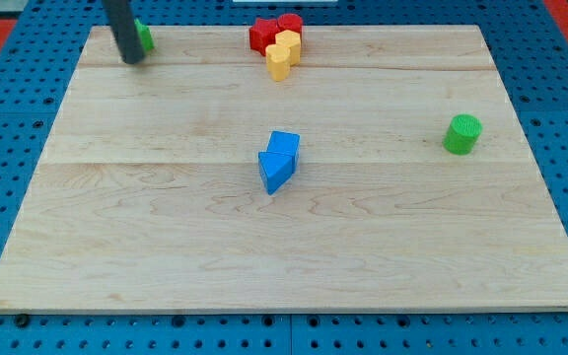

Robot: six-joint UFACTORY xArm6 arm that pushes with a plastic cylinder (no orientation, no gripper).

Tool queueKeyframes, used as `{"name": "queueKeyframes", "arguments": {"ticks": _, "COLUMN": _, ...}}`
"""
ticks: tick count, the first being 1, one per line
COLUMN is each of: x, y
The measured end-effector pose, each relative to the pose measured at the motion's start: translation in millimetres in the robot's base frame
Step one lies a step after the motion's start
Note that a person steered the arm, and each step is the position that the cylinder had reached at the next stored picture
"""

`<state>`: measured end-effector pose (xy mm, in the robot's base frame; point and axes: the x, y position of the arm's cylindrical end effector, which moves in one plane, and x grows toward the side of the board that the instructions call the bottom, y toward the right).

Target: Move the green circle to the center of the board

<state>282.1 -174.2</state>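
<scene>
The green circle [462, 134] is a short green cylinder standing at the view's right side of the wooden board [166, 247]. My tip [132, 59] is at the view's top left, far from the green circle. It is moving in front of a second green block [144, 35], which the rod partly hides, so its shape cannot be made out. Two blue blocks sit together near the board's middle: a blue cube [284, 146] and a blue triangle [275, 173] touching it below.
At the view's top middle is a tight cluster: a red star-like block [263, 35], a red round block [290, 24] and two yellow blocks [283, 54]. The board lies on a blue pegboard [8, 118].
</scene>
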Motion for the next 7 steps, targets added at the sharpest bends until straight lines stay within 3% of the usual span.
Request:
{"name": "queueKeyframes", "arguments": {"ticks": 1, "x": 42, "y": 96}}
{"name": "queueKeyframes", "arguments": {"ticks": 3, "x": 58, "y": 305}}
{"name": "queueKeyframes", "arguments": {"ticks": 4, "x": 85, "y": 376}}
{"name": "queueKeyframes", "arguments": {"ticks": 6, "x": 127, "y": 440}}
{"name": "queueKeyframes", "arguments": {"ticks": 7, "x": 114, "y": 349}}
